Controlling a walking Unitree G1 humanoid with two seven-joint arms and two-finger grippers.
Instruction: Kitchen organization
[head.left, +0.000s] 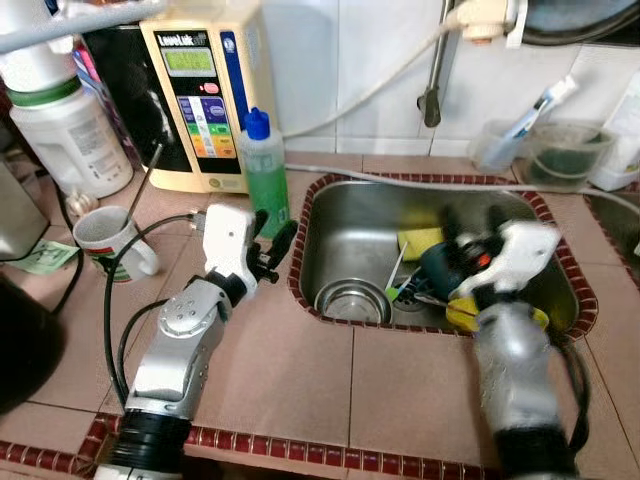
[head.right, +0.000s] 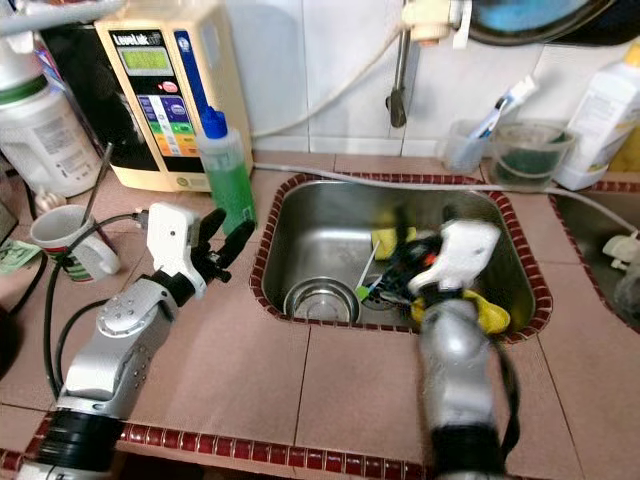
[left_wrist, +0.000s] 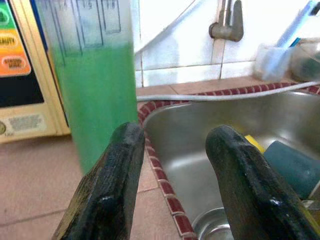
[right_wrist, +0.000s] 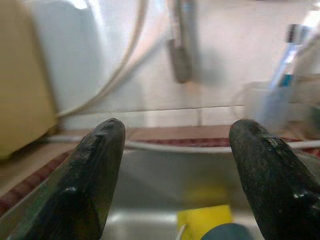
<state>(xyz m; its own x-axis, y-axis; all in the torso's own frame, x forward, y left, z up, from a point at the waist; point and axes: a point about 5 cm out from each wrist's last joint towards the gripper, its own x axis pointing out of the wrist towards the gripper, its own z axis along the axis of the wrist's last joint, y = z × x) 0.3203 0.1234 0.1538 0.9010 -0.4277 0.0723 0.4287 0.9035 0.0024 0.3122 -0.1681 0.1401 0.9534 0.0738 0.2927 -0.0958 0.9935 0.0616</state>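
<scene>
The tiled surface (head.left: 300, 380) runs nearest the robot, edged with small dark-red tiles, and both silver arms reach forward over it. The left end effector (head.left: 272, 238) hovers above the tiles just beside the sink's left rim, its two black fingers (left_wrist: 107, 195) spread apart with nothing between them, pointing toward the green soap bottle (head.left: 265, 172) that stands upright with a blue cap near the sink's back left corner. The right end effector (head.right: 402, 262), blurred in the head views, hangs over the steel sink (head.left: 340, 225) with its fingers (right_wrist: 90, 175) wide apart and empty. Inside the basin lie a round metal bowl (head.left: 352, 300) at the front, a yellow sponge (head.left: 420, 240) farther back, and a dark teal item (left_wrist: 292, 167) beside it. Left of the left arm stands a white mug (head.left: 110, 240) holding a thin stick. Farther back, against the white wall tiles, stand a cream water appliance (head.left: 200, 90) with coloured buttons, a tap (head.left: 432, 95), and a clear tub with a toothbrush (head.left: 545, 105).
</scene>
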